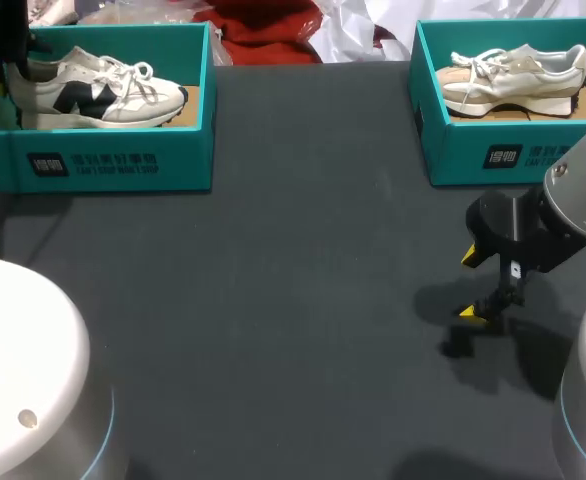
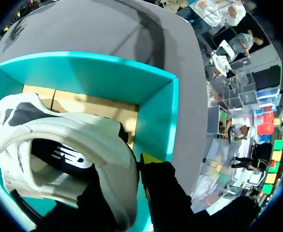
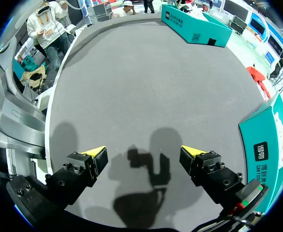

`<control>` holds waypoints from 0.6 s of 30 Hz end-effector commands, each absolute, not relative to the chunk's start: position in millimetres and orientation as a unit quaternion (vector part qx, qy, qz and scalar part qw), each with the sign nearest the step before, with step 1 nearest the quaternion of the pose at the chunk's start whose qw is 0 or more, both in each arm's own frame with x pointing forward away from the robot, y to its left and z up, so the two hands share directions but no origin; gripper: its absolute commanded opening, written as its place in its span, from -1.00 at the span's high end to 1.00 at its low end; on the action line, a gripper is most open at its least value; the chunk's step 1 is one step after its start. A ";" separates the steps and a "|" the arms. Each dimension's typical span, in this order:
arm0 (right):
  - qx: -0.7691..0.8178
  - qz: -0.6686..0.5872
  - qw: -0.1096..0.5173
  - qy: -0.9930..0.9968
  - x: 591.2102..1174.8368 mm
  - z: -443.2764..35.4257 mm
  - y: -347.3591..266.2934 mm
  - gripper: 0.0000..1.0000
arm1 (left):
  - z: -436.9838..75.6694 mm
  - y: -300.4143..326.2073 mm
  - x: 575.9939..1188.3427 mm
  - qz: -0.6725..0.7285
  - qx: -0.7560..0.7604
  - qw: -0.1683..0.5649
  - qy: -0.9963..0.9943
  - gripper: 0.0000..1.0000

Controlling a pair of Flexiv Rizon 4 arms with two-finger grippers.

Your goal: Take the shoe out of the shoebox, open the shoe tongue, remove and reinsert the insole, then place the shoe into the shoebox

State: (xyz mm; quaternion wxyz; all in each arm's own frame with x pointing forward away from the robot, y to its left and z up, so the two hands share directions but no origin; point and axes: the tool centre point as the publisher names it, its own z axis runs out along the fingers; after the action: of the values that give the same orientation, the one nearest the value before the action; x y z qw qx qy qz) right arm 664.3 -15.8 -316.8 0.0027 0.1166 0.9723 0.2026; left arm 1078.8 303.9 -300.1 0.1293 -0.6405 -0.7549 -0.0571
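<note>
A white shoe with a black logo point(image 1: 103, 92) lies inside the left teal shoebox point(image 1: 113, 160), toe pointing right. My left gripper point(image 1: 6, 72) stands at the shoe's heel. In the left wrist view this gripper point(image 2: 134, 171) is shut on the heel collar of the shoe point(image 2: 69, 140), one finger inside the opening and one outside, with the box wall point(image 2: 156, 121) just beyond. My right gripper point(image 1: 485, 285) hovers low over the table at the right, open and holding nothing point(image 3: 144, 153).
A second teal shoebox point(image 1: 503, 150) with a beige shoe point(image 1: 518, 75) stands at the back right, close behind my right arm, and shows beside the right gripper as a teal wall point(image 3: 267, 140). Dark table surface point(image 1: 293, 300) spreads between the boxes.
</note>
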 end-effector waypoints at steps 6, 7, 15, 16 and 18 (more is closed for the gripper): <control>0.117 0.201 0.004 0.972 662.5 -316.9 -15.6 -1.00 | -311.8 302.1 1071.9 -0.052 -0.648 0.145 -0.746 1.00; 0.117 0.201 0.004 0.972 662.5 -316.9 -15.6 -1.00 | -313.2 301.7 1070.4 -0.052 -0.648 0.146 -0.745 1.00; 0.117 0.201 0.004 0.972 662.5 -316.9 -15.6 -1.00 | -325.1 302.1 1063.5 -0.041 -0.643 0.163 -0.747 1.00; 0.117 0.201 0.004 0.972 662.5 -316.9 -15.6 -1.00 | -327.0 301.6 1062.8 -0.041 -0.643 0.164 -0.747 1.00; 0.117 0.201 0.004 0.972 662.5 -316.9 -15.6 -1.00 | -330.3 300.6 1061.0 -0.045 -0.641 0.167 -0.747 1.00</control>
State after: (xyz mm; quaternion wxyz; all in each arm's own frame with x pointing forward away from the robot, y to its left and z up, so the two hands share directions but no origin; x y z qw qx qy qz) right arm 664.3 -15.8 -316.8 0.0027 0.1166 0.9723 0.2026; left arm 1057.7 302.1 -326.1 0.1628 -0.6428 -0.7473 -0.0432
